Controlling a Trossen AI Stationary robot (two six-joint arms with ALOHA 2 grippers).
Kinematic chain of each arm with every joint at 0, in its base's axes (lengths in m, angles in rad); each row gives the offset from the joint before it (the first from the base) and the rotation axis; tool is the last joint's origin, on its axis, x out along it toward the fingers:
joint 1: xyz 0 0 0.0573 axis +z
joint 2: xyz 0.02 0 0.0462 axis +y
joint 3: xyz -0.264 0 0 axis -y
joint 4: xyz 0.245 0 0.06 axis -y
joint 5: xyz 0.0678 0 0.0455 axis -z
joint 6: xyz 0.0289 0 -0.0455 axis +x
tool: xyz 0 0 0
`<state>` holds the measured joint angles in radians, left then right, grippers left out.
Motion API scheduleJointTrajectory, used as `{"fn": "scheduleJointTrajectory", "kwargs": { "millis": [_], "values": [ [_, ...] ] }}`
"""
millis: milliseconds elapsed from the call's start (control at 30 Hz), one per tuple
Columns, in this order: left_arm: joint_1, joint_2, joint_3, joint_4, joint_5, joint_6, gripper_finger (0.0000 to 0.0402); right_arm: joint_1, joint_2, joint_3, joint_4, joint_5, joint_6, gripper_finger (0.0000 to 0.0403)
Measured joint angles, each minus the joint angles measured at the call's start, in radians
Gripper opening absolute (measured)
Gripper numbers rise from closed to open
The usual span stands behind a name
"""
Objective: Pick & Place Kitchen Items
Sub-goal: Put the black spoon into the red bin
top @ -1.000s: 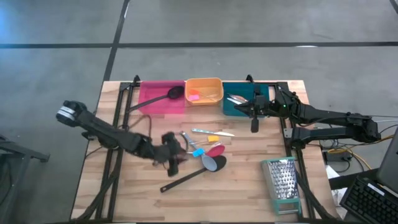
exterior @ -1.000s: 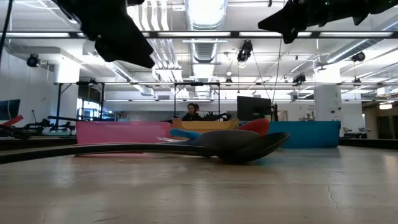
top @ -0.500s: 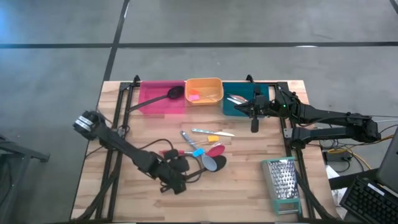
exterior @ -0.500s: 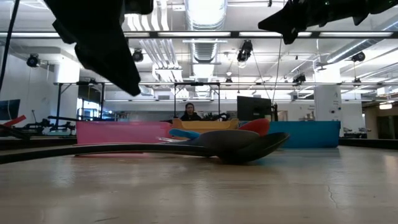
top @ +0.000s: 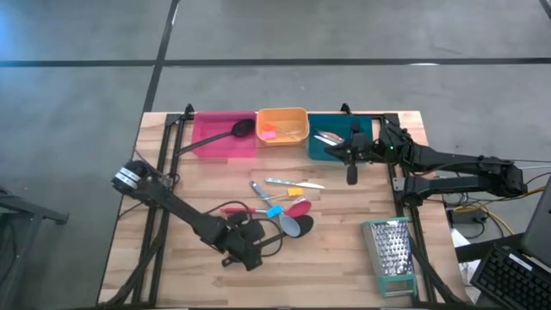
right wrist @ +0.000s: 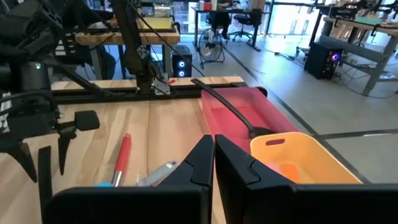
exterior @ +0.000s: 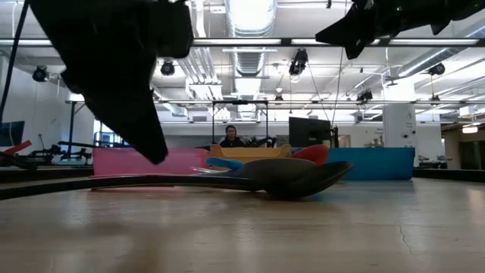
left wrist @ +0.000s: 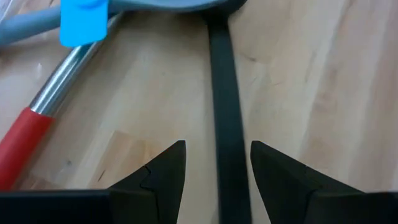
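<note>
A long black spoon lies flat on the table, its handle running toward a black head. My left gripper is open low over that handle near its middle, one finger on each side, with gaps showing; it also shows in the high view. Beside the head lie a red-handled utensil, a blue piece, a red spatula and a yellow-orange piece. My right gripper is shut and empty, hovering at the near edge of the teal bin.
The pink bin at the far edge holds a black spoon. The orange bin holds small pink and orange pieces. The teal bin holds a shiny utensil. A metal grater lies at the near right. Bare wood lies at the near left.
My left gripper has moved toward the table's near edge and a little right, away from the red-handled utensil, and has come down over the black spoon's handle. The utensils have stayed where they were.
</note>
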<state>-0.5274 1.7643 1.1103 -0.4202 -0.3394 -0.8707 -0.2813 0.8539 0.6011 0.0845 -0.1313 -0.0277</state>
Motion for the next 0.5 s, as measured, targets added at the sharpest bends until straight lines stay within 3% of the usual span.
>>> {"fn": "scheduleJointTrajectory", "kwargs": {
  "millis": [300,500],
  "values": [
    [0.0,0.098,0.002,0.055,-0.014,-0.056,0.0186,0.0,0.001,-0.042,0.002,0.0,0.02,0.0008],
    [0.0,0.097,0.003,0.071,-0.043,-0.035,0.0186,0.0,0.001,-0.05,0.002,0.0,0.053,0.0008]
  ]
}}
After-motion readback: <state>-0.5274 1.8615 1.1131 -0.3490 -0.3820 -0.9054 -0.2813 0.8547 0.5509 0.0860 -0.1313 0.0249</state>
